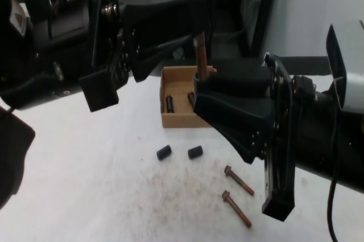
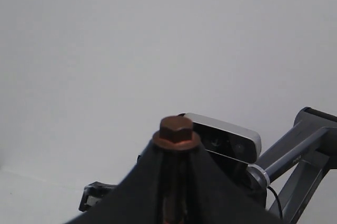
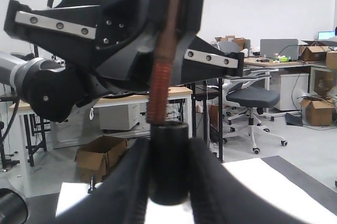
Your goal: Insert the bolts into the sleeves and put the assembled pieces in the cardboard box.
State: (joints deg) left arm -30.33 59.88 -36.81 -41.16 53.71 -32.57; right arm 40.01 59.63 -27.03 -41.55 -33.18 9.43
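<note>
Left gripper [image 2: 178,167] clamps a bolt [image 1: 200,54], tip meeting the sleeve [image 3: 168,147] the right gripper [image 3: 168,184] pinches — cardboard box [image 1: 179,121] holds pieces [image 1: 169,103]; two bolts [image 1: 239,179], two sleeves [image 1: 164,152] wait.

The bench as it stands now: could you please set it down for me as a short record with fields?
Left gripper: shut on a bolt, head up
Right gripper: shut on a sleeve, below the bolt
Fit: the bolt's threaded end is at the sleeve's mouth; depth cannot be told
Loose sleeves: two, lying on the bench
Loose bolts: two, beside the right arm
Box: behind the loose sleeves, dark pieces inside
</note>
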